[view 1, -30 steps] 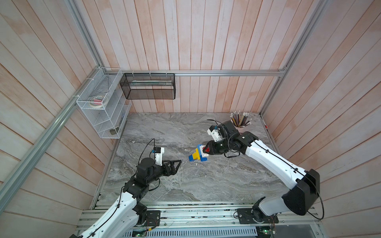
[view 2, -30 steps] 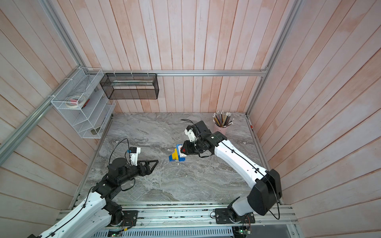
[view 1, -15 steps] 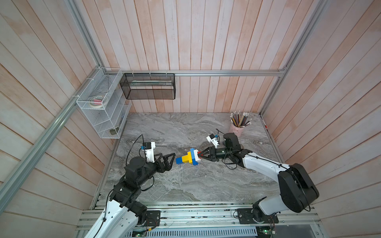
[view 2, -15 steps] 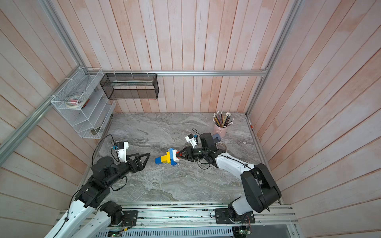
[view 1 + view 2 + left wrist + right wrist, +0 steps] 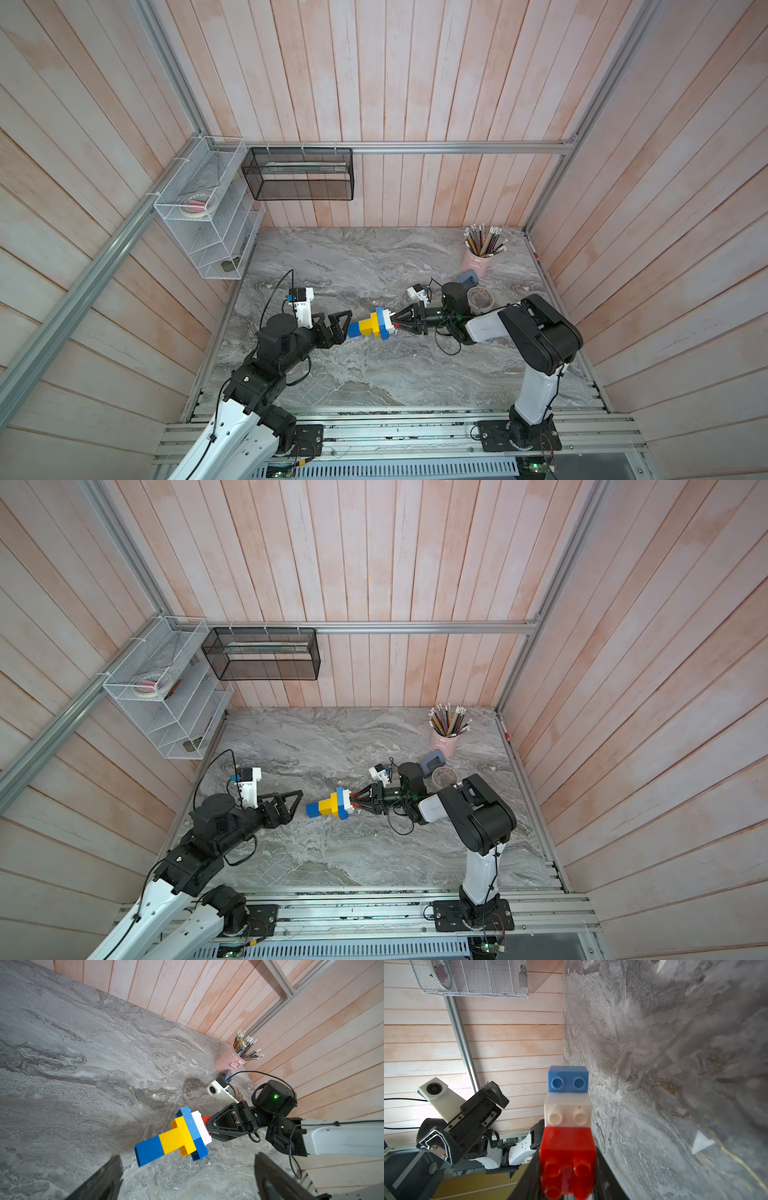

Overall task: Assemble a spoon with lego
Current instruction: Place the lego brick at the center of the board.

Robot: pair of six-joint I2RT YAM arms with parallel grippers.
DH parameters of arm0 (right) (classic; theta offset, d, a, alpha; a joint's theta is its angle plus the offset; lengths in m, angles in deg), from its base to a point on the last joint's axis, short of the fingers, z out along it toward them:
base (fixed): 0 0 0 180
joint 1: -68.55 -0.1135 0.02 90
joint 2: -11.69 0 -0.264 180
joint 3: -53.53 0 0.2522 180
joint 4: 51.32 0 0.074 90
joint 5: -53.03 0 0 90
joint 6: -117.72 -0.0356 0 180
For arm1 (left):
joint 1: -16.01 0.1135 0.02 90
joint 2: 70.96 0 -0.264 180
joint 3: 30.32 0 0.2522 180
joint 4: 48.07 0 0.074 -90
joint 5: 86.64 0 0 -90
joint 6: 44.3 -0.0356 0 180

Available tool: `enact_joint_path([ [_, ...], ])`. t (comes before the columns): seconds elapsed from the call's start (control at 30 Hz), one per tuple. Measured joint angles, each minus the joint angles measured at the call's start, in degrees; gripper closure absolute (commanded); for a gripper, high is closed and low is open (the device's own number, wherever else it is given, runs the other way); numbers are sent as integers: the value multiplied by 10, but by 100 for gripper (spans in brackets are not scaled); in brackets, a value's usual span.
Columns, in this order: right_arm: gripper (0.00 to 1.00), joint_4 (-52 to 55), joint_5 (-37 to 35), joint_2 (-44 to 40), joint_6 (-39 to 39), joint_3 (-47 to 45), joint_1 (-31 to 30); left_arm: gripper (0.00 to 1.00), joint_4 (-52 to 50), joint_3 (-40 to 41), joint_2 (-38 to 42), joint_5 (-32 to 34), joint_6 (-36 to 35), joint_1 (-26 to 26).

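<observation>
Left hand [image 5: 341, 327]: jaws are spread wide, with nothing between them. It is set just beside the stem end of the spoon [image 5: 371, 326] and apart from it. In the left wrist view the blue stem tip is pointed into the gap between the two fingers [image 5: 99, 1180].

Spoon [image 5: 176, 1138]: one is counted, fully joined. It is held low over the surface [image 5: 374, 374]. Whether the head's lower corner touches the surface cannot be told. The long axis is laid level, from one hand straight to the other, with the narrow stem toward the left hand and the wide head toward the right hand [image 5: 395, 325]. Five colour bands are counted from stem to head: blue, yellow, blue, white, red.

Right hand [image 5: 208, 1128]: it is clamped on the red brick at the spoon's head end, one finger against each side in the right wrist view.

Counts: two hands, one spoon, no loose bricks seen. One pink pencil cup [image 5: 477, 262] is noted well beyond the spoon's head end.

Judged: the stem lies nearer the left hand. A short advance along the axis, then a closing across the stem, is what a handover would call for.
</observation>
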Motion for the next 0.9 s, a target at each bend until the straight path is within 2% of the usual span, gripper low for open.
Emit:
enact_joint_path([
  [0.2,100,-72,4,72,-58,3,3,0,0,0,-9,0,-6,0],
  [0.37,98,-88,5,92,-78,3,4,0,-4,0,-10,2,-9,0],
  [0.47,87,-89,5,92,-78,3,5,0,-7,0,-10,2,-11,0],
  [0.63,83,-68,5,92,-71,3,10,0,-9,0,-8,5,-15,0],
  [0.9,54,-29,7,92,-46,4,12,0,-11,0,-3,8,-16,0],
])
